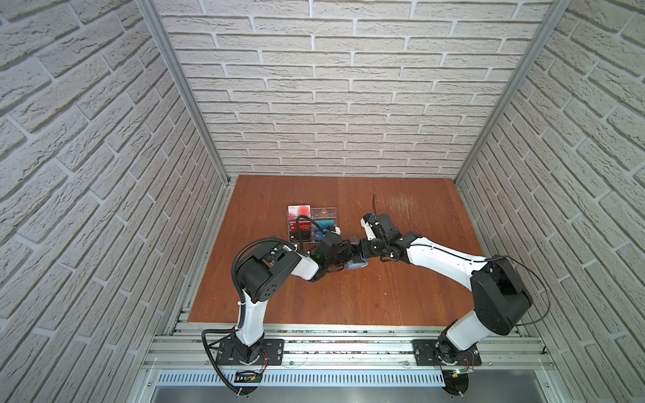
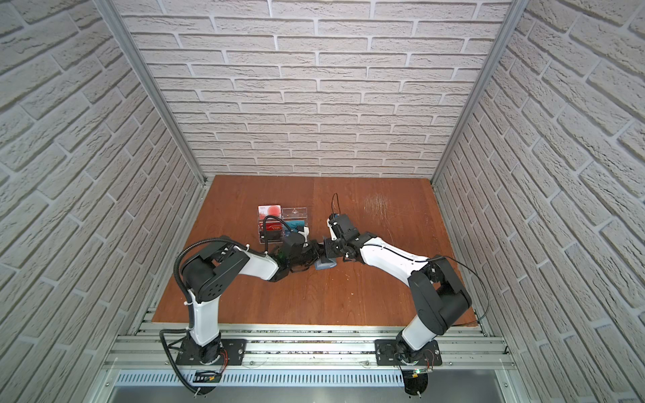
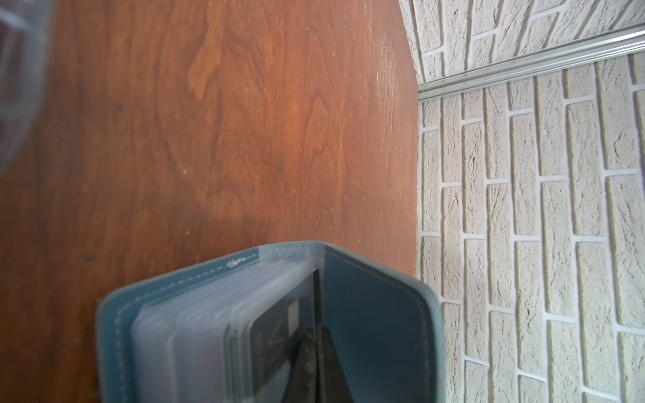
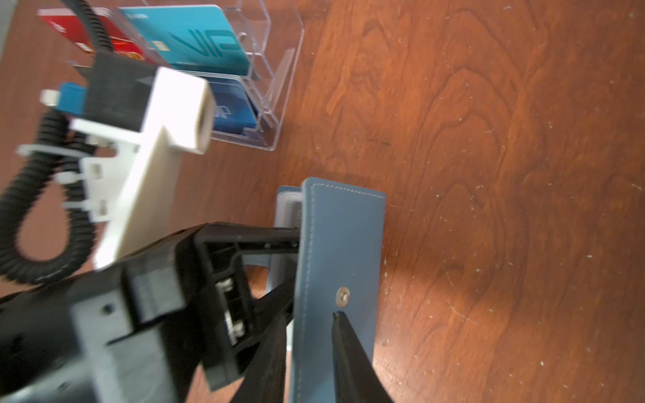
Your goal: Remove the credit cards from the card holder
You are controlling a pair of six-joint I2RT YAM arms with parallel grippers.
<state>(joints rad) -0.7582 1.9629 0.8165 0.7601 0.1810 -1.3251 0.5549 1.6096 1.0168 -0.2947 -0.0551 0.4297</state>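
Note:
The slate-blue card holder (image 1: 357,264) (image 2: 325,265) stands open like a book at mid-table, between the two grippers. In the left wrist view its clear sleeves (image 3: 195,324) fan out beside the open cover (image 3: 377,314). A dark credit card (image 3: 275,335) sits in the sleeve nearest that cover. My left gripper (image 3: 316,345) (image 1: 352,254) is shut on that card's leaf, seen edge-on. My right gripper (image 4: 310,315) (image 1: 360,248) straddles the cover (image 4: 343,244) just below its snap stud, one finger inside and one outside, not yet closed on it.
A clear acrylic rack (image 1: 312,223) (image 4: 275,69) stands close behind the left arm. It holds a teal card (image 4: 195,38), a red card (image 4: 80,31), a blue card (image 4: 234,104) and a white card with a red circle (image 1: 299,210). Brick walls enclose three sides.

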